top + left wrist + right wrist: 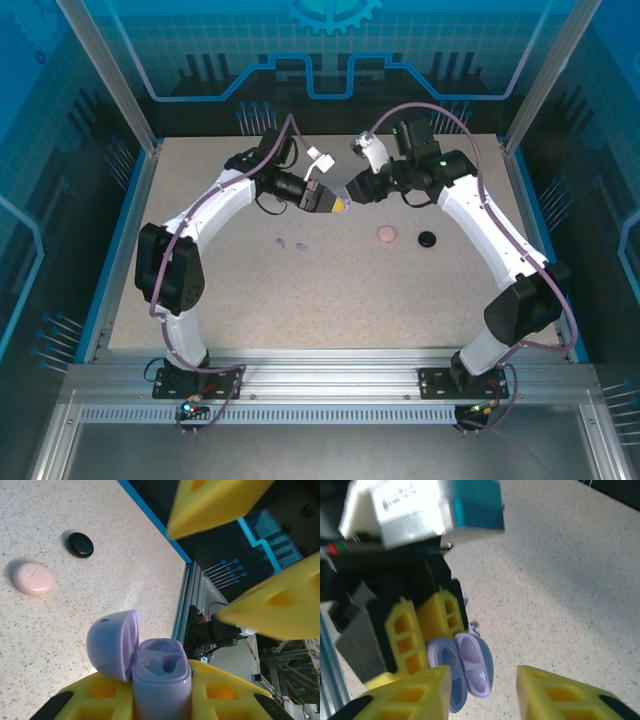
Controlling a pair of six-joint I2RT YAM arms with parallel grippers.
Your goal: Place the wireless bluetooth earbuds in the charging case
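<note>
Open lilac plastic case (pixel 160 680) is clamped in left gripper (pixel 328 200); right gripper (pixel 351 189) is released. Round pink case (pixel 387 234), round black case (pixel 428 239) are set on table (pixel 300 310) nearby.

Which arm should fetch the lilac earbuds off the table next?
Probably right. The right pincer is open and empty; the left pincer is shut on the open lilac case. The earbuds lie on the table close by.

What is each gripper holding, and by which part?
The left gripper grips the lilac charging case by the sides of its base, lid open. The right gripper is open and holds nothing.
</note>
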